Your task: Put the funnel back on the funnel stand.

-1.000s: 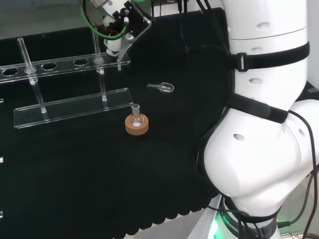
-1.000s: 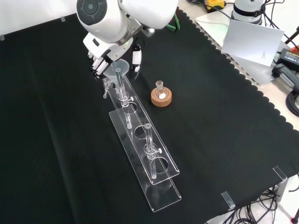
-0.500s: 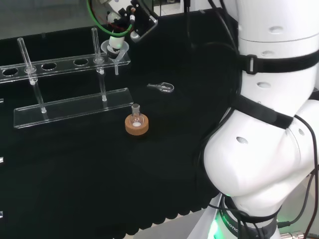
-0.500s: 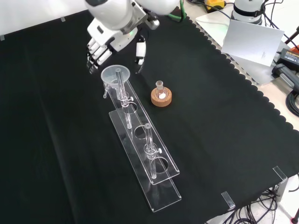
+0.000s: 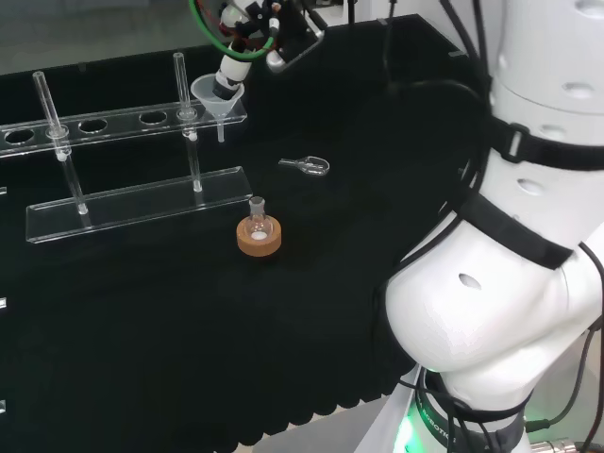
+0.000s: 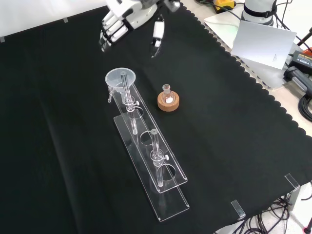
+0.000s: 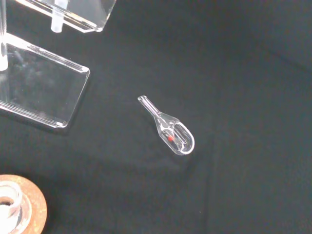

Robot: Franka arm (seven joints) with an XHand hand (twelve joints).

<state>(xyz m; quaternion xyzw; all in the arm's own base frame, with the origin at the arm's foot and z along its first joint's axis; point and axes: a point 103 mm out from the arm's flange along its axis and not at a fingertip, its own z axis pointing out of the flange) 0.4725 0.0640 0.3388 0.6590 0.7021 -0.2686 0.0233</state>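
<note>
The funnel (image 6: pixel 120 79) is sitting in the end hole of the clear funnel stand (image 6: pixel 151 163), at the stand's 11 o'clock end in the front view, its wide mouth facing up and its stem (image 5: pixel 221 131) pointing straight down through the top rail, long axis vertical. Nothing is showing inside the funnel. The hand (image 6: pixel 127 17) is hovering above it at 12 o'clock in the front view, fingers straight and spread wide, holding nothing and clear of the funnel. At 3 o'clock from the funnel in the front view, a small round flask (image 6: pixel 168 97) is standing upright in a cork ring (image 6: pixel 168 104) on the black bench (image 6: pixel 234 126). In the wrist view a small clear glass scoop (image 7: pixel 168 127) is lying flat on the cloth with a red speck in its bowl.
</note>
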